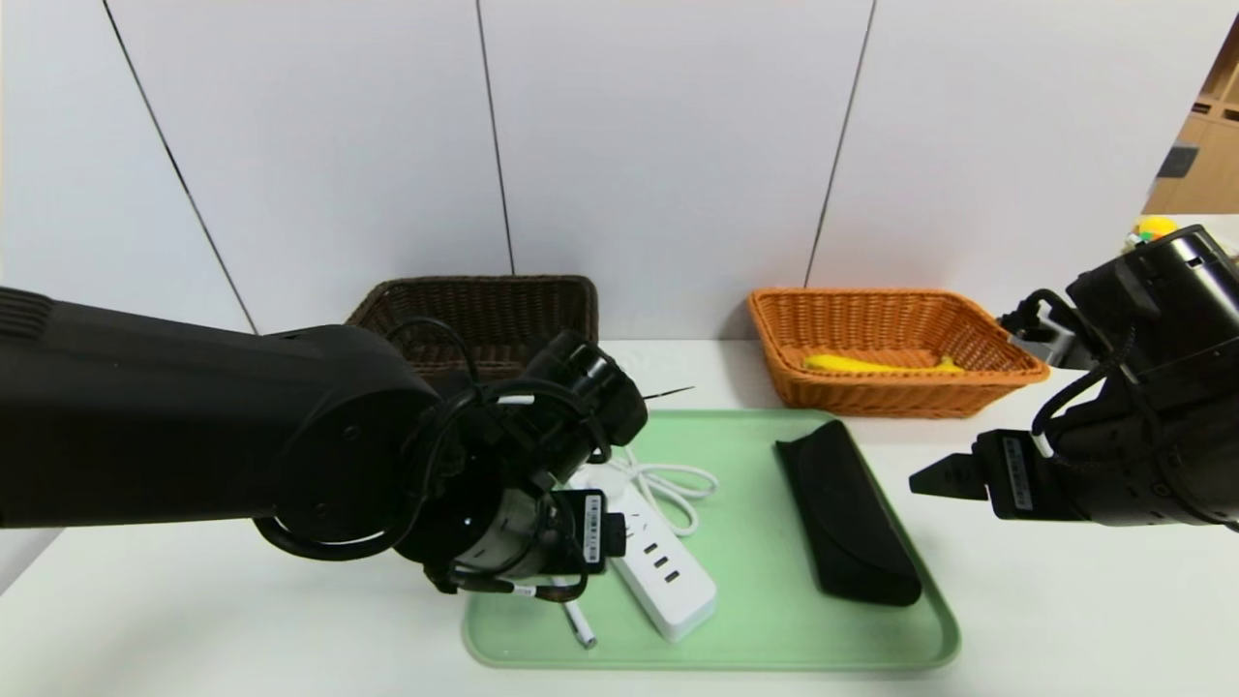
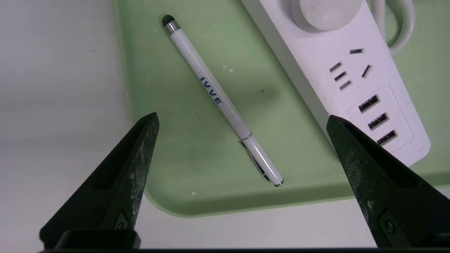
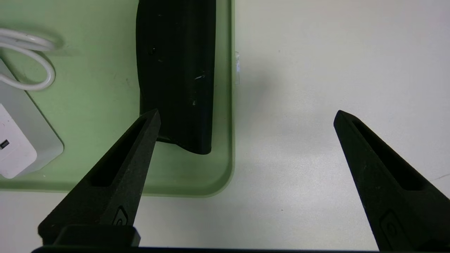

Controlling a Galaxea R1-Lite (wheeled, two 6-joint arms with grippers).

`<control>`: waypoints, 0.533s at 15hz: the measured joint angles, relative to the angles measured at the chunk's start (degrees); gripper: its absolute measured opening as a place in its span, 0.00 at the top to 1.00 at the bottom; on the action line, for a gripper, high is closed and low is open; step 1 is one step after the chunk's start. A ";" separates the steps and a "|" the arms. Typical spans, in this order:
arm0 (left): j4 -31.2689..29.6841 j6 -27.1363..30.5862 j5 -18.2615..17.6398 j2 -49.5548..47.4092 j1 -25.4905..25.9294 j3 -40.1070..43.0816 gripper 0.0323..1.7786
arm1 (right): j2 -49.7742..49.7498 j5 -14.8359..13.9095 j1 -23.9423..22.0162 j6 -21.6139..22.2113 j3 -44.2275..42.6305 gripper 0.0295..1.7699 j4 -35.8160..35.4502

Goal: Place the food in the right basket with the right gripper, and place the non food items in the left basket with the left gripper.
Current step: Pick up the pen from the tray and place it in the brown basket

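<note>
White table before pale wall panels | green tray [image 1: 765, 620] held pen [image 2: 225, 103], power strip [image 2: 355, 66], black case [image 1: 847, 513] | left gripper [image 2: 242, 119] hung over the pen, fingers spread wide, empty | pen judged light, stiff, slick and prone to roll: pinch mid-barrel, across its width | right gripper [image 3: 246, 116] idle beside the tray, fingers apart | banana [image 1: 876, 365] lay in orange basket [image 1: 900, 397]; brown basket [image 1: 484, 310] behind left arm

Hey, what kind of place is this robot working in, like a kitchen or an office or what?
Probably an office or lab test bench, not a kitchen: a plain white table against bare white wall panels, wooden shelving at far right, and a staged sorting setup of a green tray and two wicker baskets.
</note>
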 joint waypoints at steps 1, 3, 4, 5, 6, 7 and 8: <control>-0.02 -0.35 0.24 0.13 -0.55 0.00 0.05 | 0.00 -0.02 0.00 0.00 0.00 0.04 0.01; -0.02 -0.55 0.85 0.52 -1.04 0.00 0.05 | 0.00 0.02 0.00 0.09 0.00 0.04 0.00; -0.02 -0.57 1.57 0.83 -1.18 0.00 0.05 | 0.00 0.02 0.00 0.78 0.00 0.04 0.04; 0.00 -0.63 2.06 1.18 -1.32 0.05 0.05 | 0.00 0.02 0.00 1.13 0.02 0.04 0.09; 0.04 -0.69 2.12 1.38 -1.37 0.11 0.05 | 0.00 0.02 0.00 1.17 0.09 0.04 0.09; 0.04 -0.74 2.15 1.49 -1.38 0.17 0.05 | 0.00 0.02 -0.01 1.24 0.13 0.04 0.09; 0.04 -0.77 2.17 1.57 -1.38 0.27 0.05 | 0.00 0.04 -0.01 1.24 0.11 0.04 0.04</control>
